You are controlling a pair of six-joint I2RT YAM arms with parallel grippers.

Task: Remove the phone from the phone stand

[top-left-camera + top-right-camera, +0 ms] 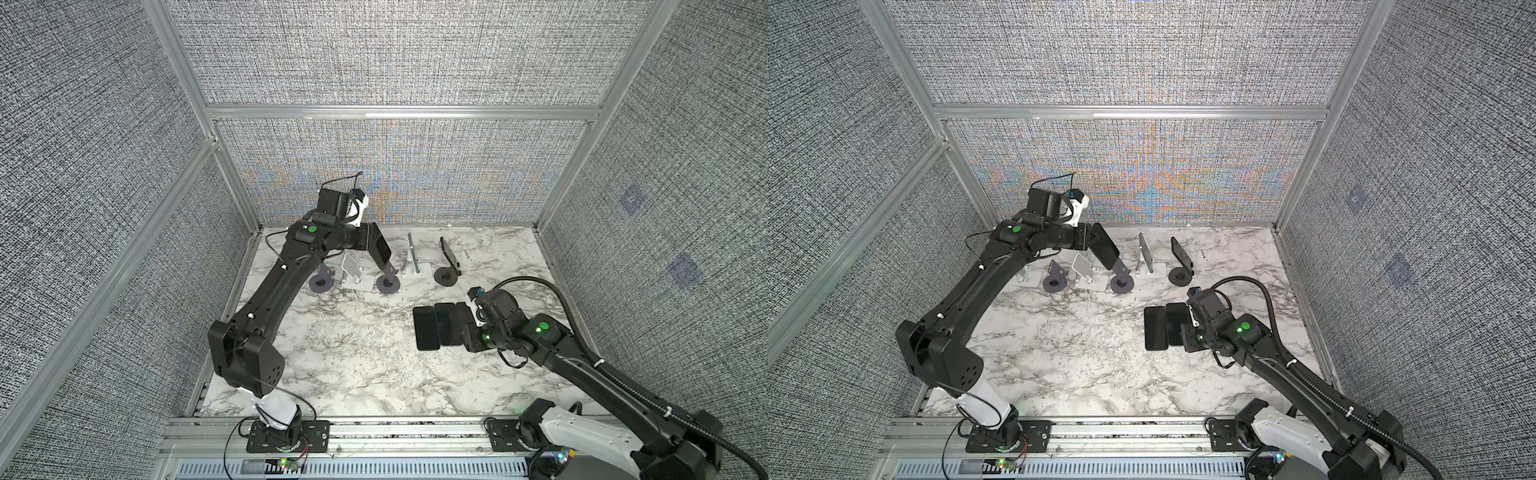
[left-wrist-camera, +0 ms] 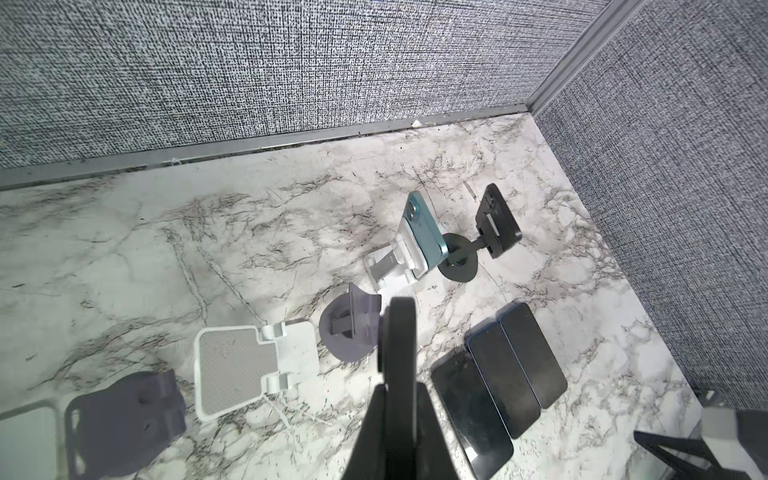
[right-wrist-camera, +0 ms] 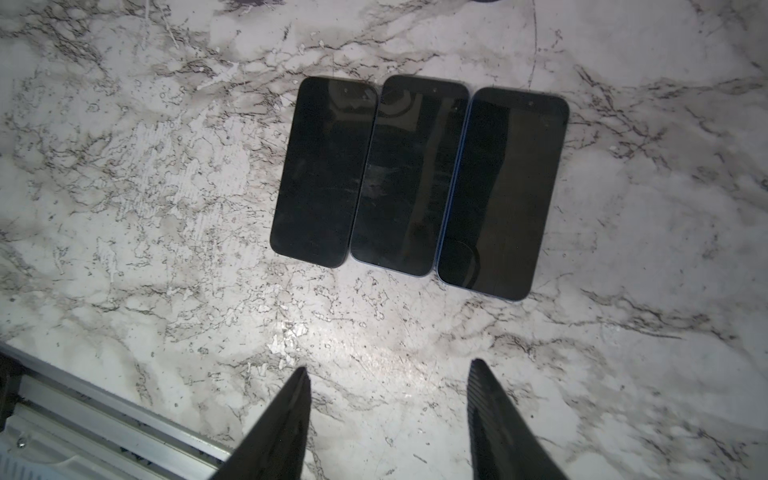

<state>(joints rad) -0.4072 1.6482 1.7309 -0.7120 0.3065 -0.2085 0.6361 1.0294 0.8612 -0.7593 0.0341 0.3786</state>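
Enclosure: grey woven-fabric walls (image 1: 374,62) on 3 sides, set in an aluminium frame (image 1: 399,112). The floor of it is a white marble-pattern tabletop (image 1: 353,353) with grey veins.

Stands sit in a row along the tabletop's rear edge.
- Nearest the right edge, the black stand (image 1: 445,276) carries a black phone (image 1: 449,253), near upright.
- Beside it, the white stand (image 1: 415,272) carries a teal phone (image 2: 424,232).
- Next is the grey stand (image 1: 388,284), cradle bare.
- Further left are the folding white stand (image 1: 353,274) and the second grey stand (image 1: 320,282), both bare.

3 flat phones (image 3: 411,178) lie screen-up right of the tabletop's centre, side by side and touching.

The left gripper (image 1: 368,242) is clamped tight on the phone (image 1: 382,251), tilted above the grey stand. Its lower corner is near the post; contact unclear.

The right gripper (image 3: 389,368) hovers by the 3 flat phones, fingers partly spread, holding nothing.
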